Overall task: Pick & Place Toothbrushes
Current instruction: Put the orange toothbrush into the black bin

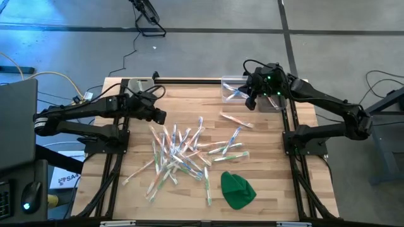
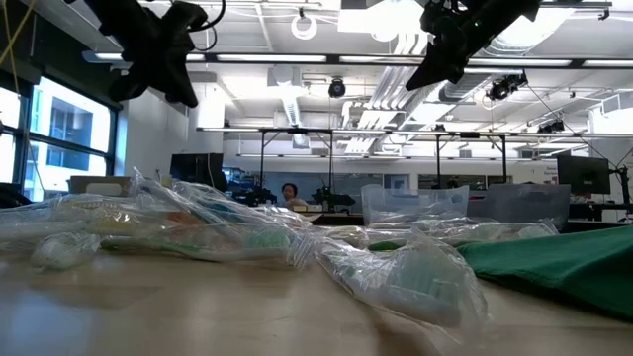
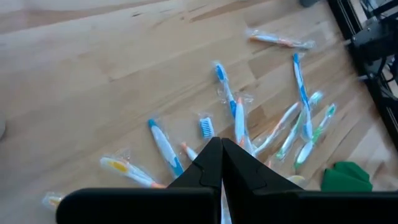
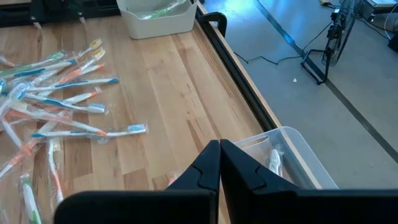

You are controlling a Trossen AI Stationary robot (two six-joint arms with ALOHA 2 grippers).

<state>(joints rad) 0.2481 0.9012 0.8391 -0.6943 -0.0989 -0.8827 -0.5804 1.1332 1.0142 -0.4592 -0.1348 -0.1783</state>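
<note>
Many wrapped toothbrushes (image 1: 183,151) lie flat in a loose pile on the middle of the wooden table; they also show as toothbrushes (image 3: 298,93) and toothbrushes (image 4: 68,93) in the wrist views. My left gripper (image 1: 158,115) hangs shut and empty above bare wood at the pile's left far side, fingers together in its wrist view (image 3: 221,149). My right gripper (image 1: 252,101) is shut and empty, raised over the near edge of a clear bin (image 1: 235,89) at the right far corner. That bin (image 4: 292,155) holds several wrapped toothbrushes (image 4: 273,160).
A second pale bin (image 4: 158,15) with a green toothbrush inside stands at the left far corner (image 1: 136,85). A green cloth lump (image 1: 237,189) lies near the right near edge. One toothbrush (image 1: 237,120) lies alone between pile and right bin. Black frame rails (image 1: 287,126) border the table.
</note>
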